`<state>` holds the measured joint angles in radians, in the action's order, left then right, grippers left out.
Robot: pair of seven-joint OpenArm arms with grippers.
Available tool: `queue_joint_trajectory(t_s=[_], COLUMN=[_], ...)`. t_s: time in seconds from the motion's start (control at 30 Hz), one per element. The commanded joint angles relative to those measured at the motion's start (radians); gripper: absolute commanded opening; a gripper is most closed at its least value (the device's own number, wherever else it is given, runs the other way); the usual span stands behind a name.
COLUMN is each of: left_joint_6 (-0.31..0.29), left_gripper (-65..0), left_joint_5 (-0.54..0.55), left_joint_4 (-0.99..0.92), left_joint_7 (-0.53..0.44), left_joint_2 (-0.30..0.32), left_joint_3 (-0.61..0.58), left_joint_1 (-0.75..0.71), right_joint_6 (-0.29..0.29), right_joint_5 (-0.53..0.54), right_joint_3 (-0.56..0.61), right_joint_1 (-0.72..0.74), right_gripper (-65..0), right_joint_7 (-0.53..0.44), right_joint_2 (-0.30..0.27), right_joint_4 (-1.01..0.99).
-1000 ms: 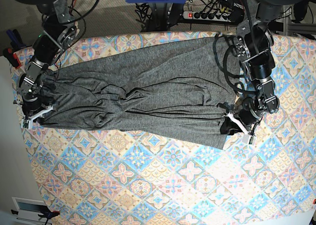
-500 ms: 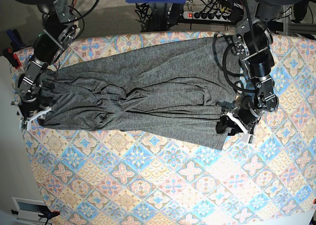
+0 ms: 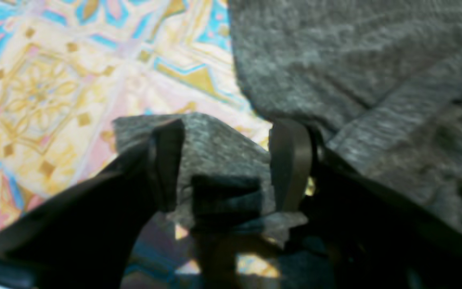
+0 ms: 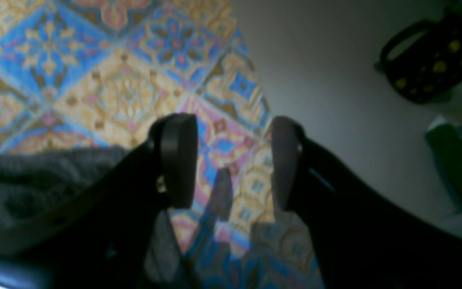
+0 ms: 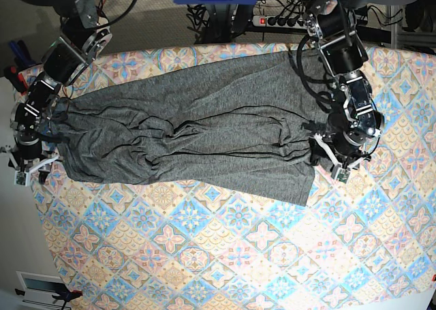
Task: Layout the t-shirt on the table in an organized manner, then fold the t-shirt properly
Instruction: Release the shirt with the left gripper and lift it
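Left claw [image 5: 335, 161] sits at centre right of the base view, at the t-shirt's [image 5: 197, 129] right edge. In the left wrist view its two dark fingers [image 3: 291, 160] stand apart, with a small grey flap of the shirt lying between them. Blur makes it hard to say whether either finger touches the fabric; the spread looks open rather than clamped. The lower part of that view is dark and out of focus.

Right claw [image 5: 27, 168] is at the far left edge of the base view, just off the shirt's left end. In the right wrist view its fingers [image 4: 179, 160] stand wide apart with only patterned cloth and pale floor between them, holding nothing. Grey knit shows at lower left of that frame, partly hidden behind the left finger.

T-shirt lies stretched across the upper half of the table [image 5: 225, 249], long axis running left to right, with heavy wrinkles bunched through its middle. Sleeves and collar are hard to pick out among the folds. Its upper right corner is covered by the left arm.

Dark bag-like shape [image 4: 427, 60] at upper right of the right wrist view, too blurred to identify. Cables and a power strip [image 5: 286, 20] lie beyond the table's top edge.
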<state>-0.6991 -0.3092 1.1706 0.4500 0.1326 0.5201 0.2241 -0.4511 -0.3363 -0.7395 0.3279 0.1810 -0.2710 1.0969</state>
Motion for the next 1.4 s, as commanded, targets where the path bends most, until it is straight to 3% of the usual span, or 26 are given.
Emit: queue_joint_trajectory(t_s=[0.0, 0.23, 0.4, 0.7, 0.8, 0.97, 1.03, 1.17, 1.37], left_joint_6=[0.001, 0.001, 0.001, 0.001, 0.001, 0.001, 0.001, 0.001, 0.001], left_gripper=[-30.9, -30.8, -31.2, -31.7, -37.8, -55.1, -59.0, -54.7, -34.1], left_joint_5=[0.017, 0.017, 0.02, 0.018, 0.018, 0.018, 0.018, 0.017, 0.017], left_joint_4=[0.018, 0.022, 0.027, 0.22, 0.26, 0.323, 0.332, 0.331, 0.334], left_joint_7=[-0.02, -0.013, -0.013, -0.013, -0.013, -0.013, -0.013, -0.013, -0.013], left_joint_2=[0.009, 0.009, 0.008, 0.012, 0.014, 0.009, 0.009, 0.016, 0.012], left_joint_3=[0.001, -0.145, -0.154, -0.145, -0.145, -0.145, -0.145, -0.143, -0.068], left_joint_1=[0.024, 0.016, 0.01, -0.084, -0.108, -0.14, -0.14, -0.136, -0.133], right_joint_6=[0.005, 0.005, 0.005, 0.005, 0.005, 0.005, 0.005, 0.005, 0.005], right_joint_5=[0.016, 0.016, 0.018, 0.018, 0.018, 0.018, 0.018, 0.018, 0.018], right_joint_3=[0.001, 0.002, 0.051, 0.059, 0.059, 0.061, 0.061, 0.061, 0.061], right_joint_1=[0.027, 0.003, -0.014, -0.034, -0.034, -0.034, -0.034, -0.034, -0.037], right_gripper=[-37.0, -37.0, -37.0, -37.0, -37.0, -37.0, -37.0, -37.0, -37.0], right_joint_7=[-0.033, -0.033, -0.033, -0.033, -0.033, -0.033, -0.033, -0.033, -0.033], right_joint_2=[-0.024, -0.024, -0.024, -0.024, -0.024, -0.023, -0.023, -0.023, -0.023], right_joint_4=[0.024, 0.022, 0.022, 0.032, 0.032, 0.032, 0.032, 0.027, 0.025])
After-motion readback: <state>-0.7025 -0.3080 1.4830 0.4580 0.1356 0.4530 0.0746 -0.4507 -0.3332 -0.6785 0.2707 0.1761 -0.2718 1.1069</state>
